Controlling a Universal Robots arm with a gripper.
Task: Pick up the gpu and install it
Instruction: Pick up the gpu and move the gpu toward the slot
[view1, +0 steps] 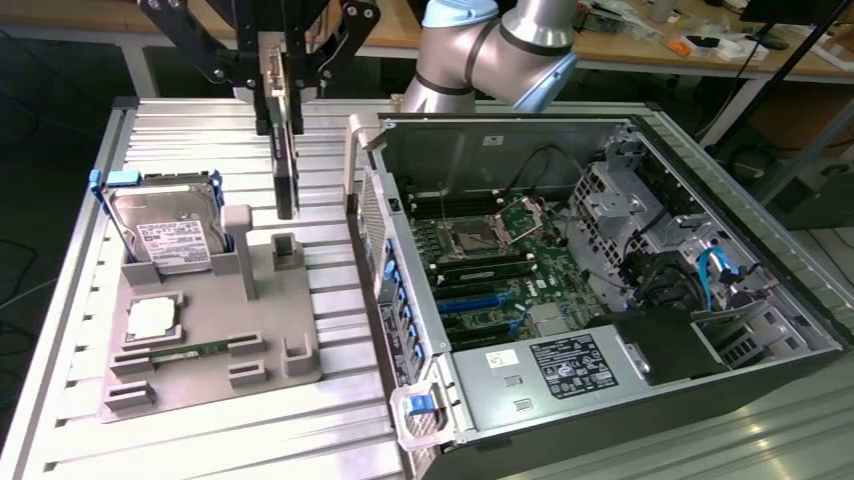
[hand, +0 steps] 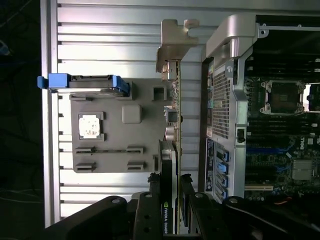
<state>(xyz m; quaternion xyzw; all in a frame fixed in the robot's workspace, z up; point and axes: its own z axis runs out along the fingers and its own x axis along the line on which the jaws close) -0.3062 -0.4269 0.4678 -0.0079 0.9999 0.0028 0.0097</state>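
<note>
Thin dark gpu (view1: 284, 165) with silvery bracket (hand: 172, 42), clamped edge-on by the gripper (view1: 283, 75) near the table's (view1: 200, 130) far edge, faces hardly seen.

Upper end of gpu (view1: 286, 175) hidden within end effector (view1: 280, 122)

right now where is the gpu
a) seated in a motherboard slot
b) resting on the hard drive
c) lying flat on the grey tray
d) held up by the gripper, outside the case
D: the gpu hangs edge-on, clamped in the gripper, raised over the grey tray on its side toward the open case, not inside it.
</note>
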